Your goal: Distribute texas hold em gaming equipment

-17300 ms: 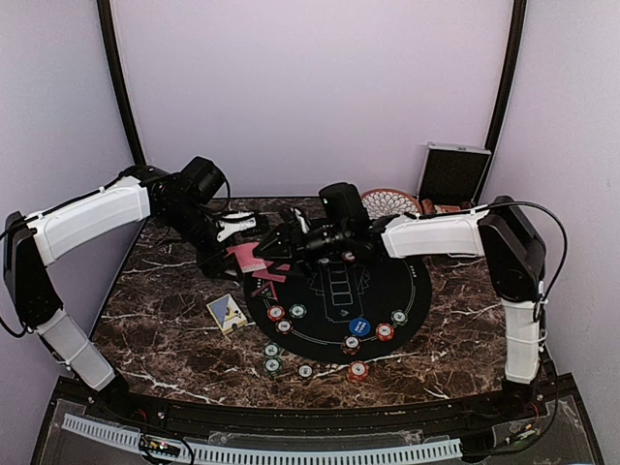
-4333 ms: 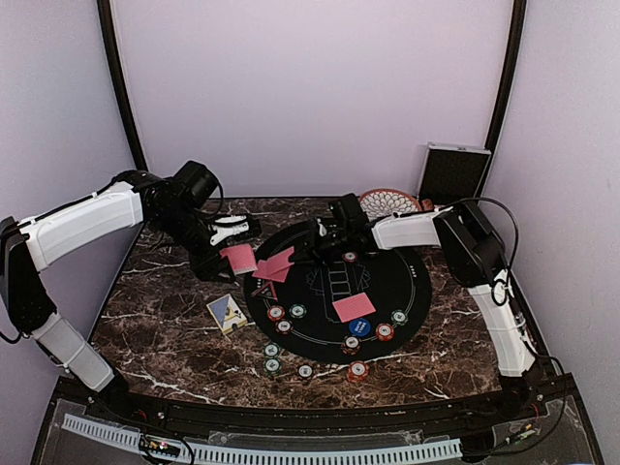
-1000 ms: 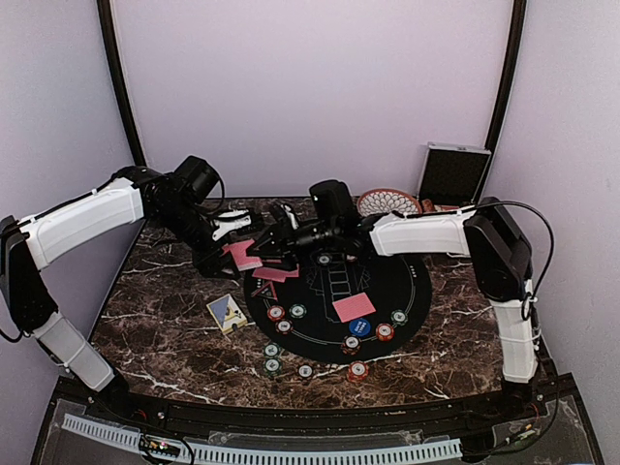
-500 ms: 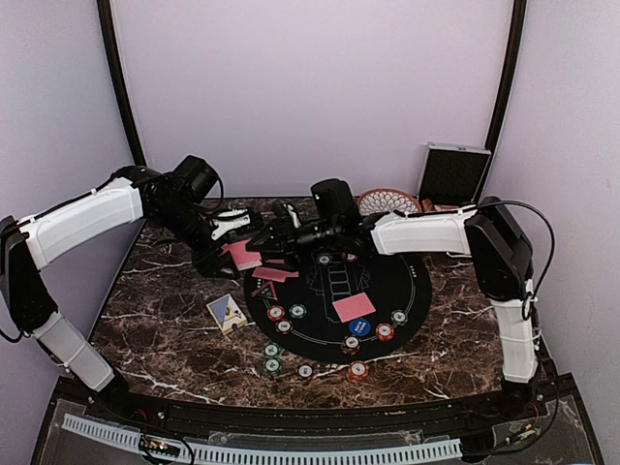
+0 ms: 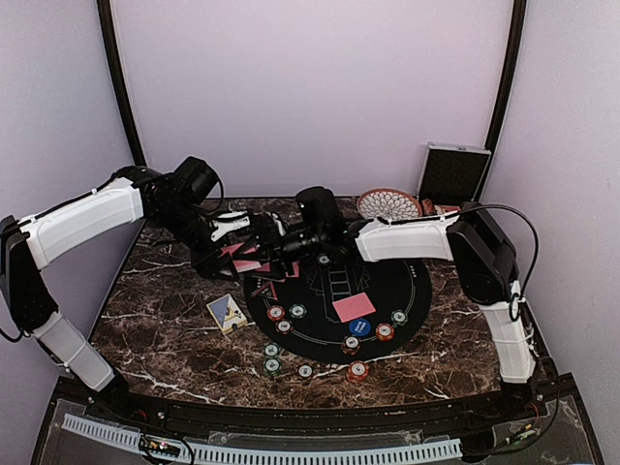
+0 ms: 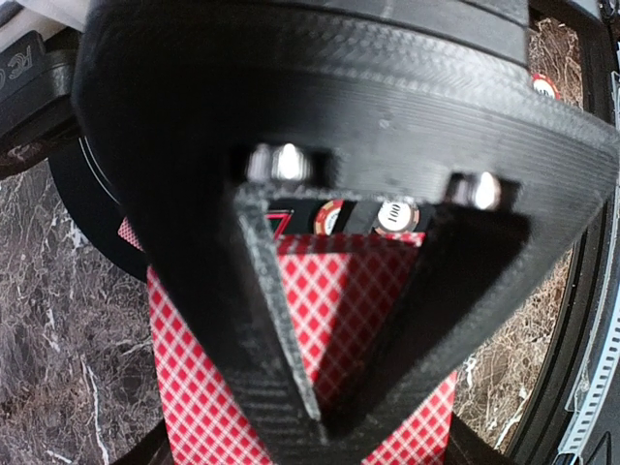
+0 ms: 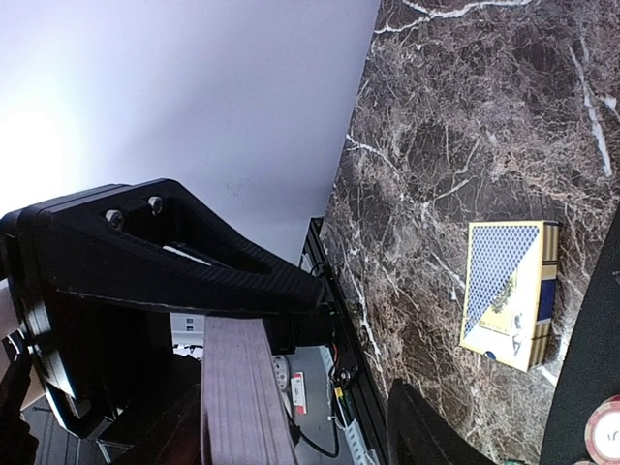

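1. Deck of pink-red, check-backed playing cards (image 6: 339, 300): clamped in the left gripper (image 6: 316, 415), whose jaws are closed flat on it. It is held above the left rim of the round black felt mat (image 5: 412, 288), left of centre in the overhead view.
2. Right gripper (image 5: 263, 248): at the deck's edge, jaws part open with the stack's edge between them. No card is seen pinched.
3. Laid stock:
   - One pink card (image 5: 354, 307) lies flat on the mat, centre frame.
   - Loose pink cards (image 5: 263, 284) lie beneath the two grippers.
   - Red, green and white round poker chips (image 5: 276, 313) and a blue button disc (image 5: 359, 326) sit along the mat's lower arc.
4. Hazard, judged likely: the right jaws take two or more cards at once, because the edges sit tight together.
5. Hazard: the pull drags the whole deck askew or out of the left grip, spilling it onto the loose cards below.
6. Hazard: finger strikes finger, as the two grippers stand just beside each other.
7. Hidden:
   - Overhead, both arms mask the point where they meet.
   - The right fingertips are cut off at the bottom of the right wrist view.
   - The left wrist view is mostly filled by the right gripper's black fingers.
8. Unclear: the number of loose cards, and whether any lies face up.
9. Blue-and-yellow card box (image 7: 509, 291): on the marble, right of frame in the right wrist view, apart from the action.
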Robot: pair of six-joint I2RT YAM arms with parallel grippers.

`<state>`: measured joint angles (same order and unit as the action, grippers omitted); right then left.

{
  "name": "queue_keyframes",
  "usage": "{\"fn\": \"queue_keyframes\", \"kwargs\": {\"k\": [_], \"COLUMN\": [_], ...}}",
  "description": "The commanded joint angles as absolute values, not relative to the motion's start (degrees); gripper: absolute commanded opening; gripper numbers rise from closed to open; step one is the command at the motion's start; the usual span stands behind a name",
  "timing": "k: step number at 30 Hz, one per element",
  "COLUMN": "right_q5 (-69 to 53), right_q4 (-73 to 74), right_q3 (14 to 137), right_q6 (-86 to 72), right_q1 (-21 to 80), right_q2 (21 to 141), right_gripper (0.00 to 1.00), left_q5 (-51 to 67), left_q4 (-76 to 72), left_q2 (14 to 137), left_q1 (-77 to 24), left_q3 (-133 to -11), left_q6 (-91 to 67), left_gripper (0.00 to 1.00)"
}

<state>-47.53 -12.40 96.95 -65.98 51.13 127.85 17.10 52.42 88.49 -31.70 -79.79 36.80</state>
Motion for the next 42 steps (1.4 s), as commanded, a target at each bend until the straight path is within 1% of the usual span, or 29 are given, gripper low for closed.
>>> {"fn": "queue_keyframes", "kwargs": {"k": [1, 7, 12, 20, 26, 34, 42], "right_q5": [-44.13, -43.11, -44.08, -46.69, -46.31, -47.03, -48.44], "right_q4": [-5.59, -4.58, -5.82, -13.47, -12.96, -14.55, -16.05], "right_q3": [96.79, 91.18, 89.88, 88.04, 87.16, 84.81, 84.12], "right_q6": [-61.6, -59.51, -59.88, -65.04, -65.0, -66.61, -68.08], "right_q1": [49.52, 47.42, 47.16, 47.21, 47.2, 47.28, 47.67], "right_q2": [127.59, 123.67, 121.52, 117.66, 115.01, 113.5, 114.27], "right_gripper": [0.58, 0.53, 0.49, 0.39, 0.3, 0.23, 0.18], "left_q5": [18.76, 18.77, 18.69, 18.47, 18.16, 17.43, 17.38], "left_q4": [52.47, 52.57, 52.48, 52.47, 52.39, 52.21, 52.16], "left_q2": [87.08, 86.92, 86.99, 87.02, 87.02, 86.89, 86.89], "left_q1": [-31.56, -31.56, -31.56, -31.56, -31.51, -31.55, -31.59], "left_q3": [-81.92, -81.91, -81.91, -81.81, -81.48, -80.67, -81.09], "left_q6": [36.73, 36.89, 36.84, 36.86, 36.91, 37.02, 37.08], "left_gripper": [0.0, 0.0, 0.0, 0.0, 0.0, 0.0, 0.0]}}
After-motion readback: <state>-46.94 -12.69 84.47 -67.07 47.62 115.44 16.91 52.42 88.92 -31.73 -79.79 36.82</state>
